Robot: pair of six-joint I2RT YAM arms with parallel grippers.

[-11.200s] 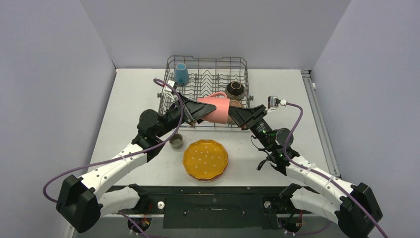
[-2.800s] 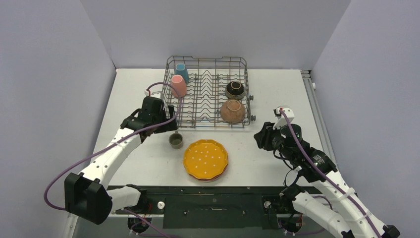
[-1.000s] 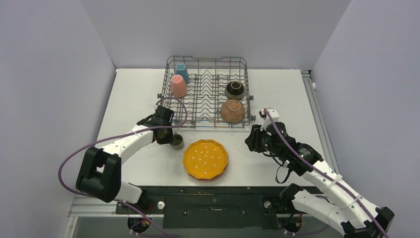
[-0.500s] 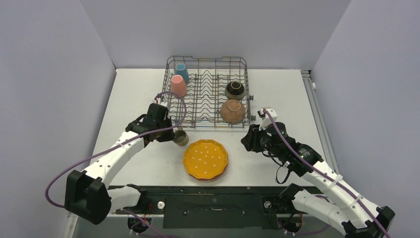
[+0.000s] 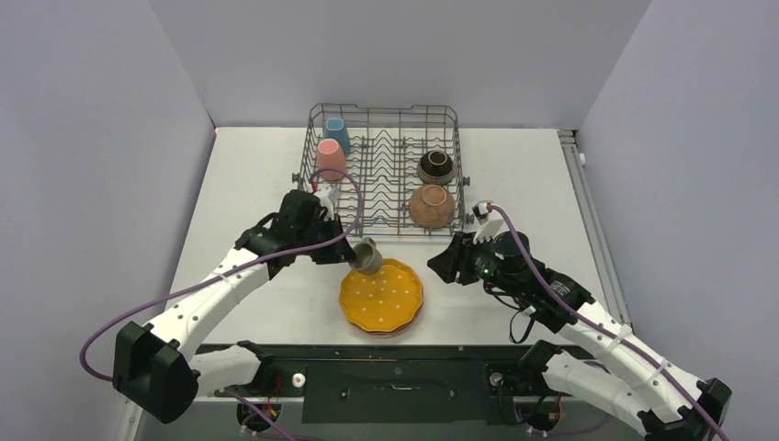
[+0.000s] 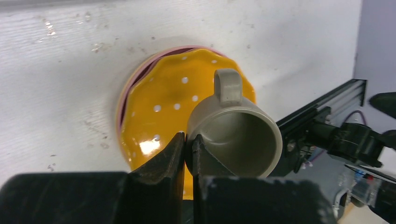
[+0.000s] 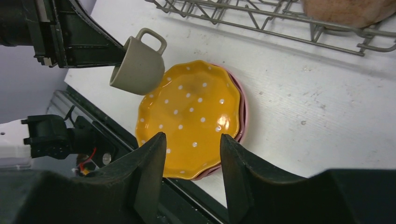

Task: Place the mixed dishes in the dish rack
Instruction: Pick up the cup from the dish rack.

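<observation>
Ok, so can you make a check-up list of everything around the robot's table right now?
Surface: white table, with faint smudges.
Job's things: grey wire dish rack holds a pink cup, a small blue cup, a dark brown bowl and a terracotta bowl. The scalloped orange-yellow dotted plate lies on a pink plate in front of the rack. The grey-green handled cup is held tilted over that plate's rim.
Clutter: nothing seen.
Grippers: left gripper is shut on the grey-green cup's rim. The right gripper is open and empty, beside the plates.
Cables: purple cables loop along both arms.
Surroundings: plain lilac walls and a black rail at the near edge.
</observation>
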